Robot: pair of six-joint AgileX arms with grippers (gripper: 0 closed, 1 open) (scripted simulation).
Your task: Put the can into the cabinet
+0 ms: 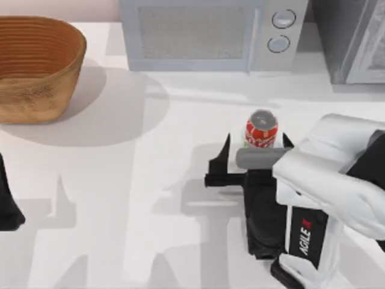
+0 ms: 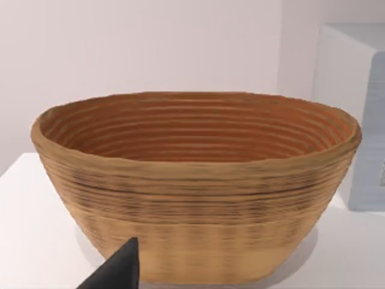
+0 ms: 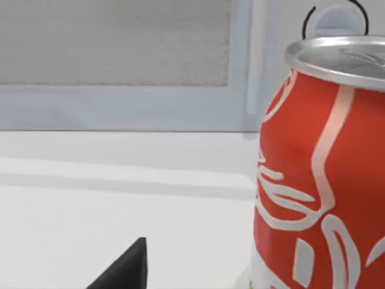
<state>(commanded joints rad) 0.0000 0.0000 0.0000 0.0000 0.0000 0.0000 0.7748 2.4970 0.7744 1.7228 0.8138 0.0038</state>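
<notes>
The small drink can (image 1: 261, 129) with a silver top and red label with white marks stands upright on the white table (image 1: 150, 180), in front of the light grey microwave (image 1: 210, 33) with 2 round knobs. The right gripper (image 1: 255, 144) reaches toward it from the table's right side, its black fingers (image 1: 224, 153) spread apart, the can standing between the tips and nearer the right one; I cannot tell whether either touches it. The dark grey cabinet (image 1: 349, 39) sits at the far right corner. The left gripper (image 1: 9, 205) rests at the table's left edge, facing the woven brown basket (image 2: 192, 186); whether its fingers are apart I cannot tell.
</notes>
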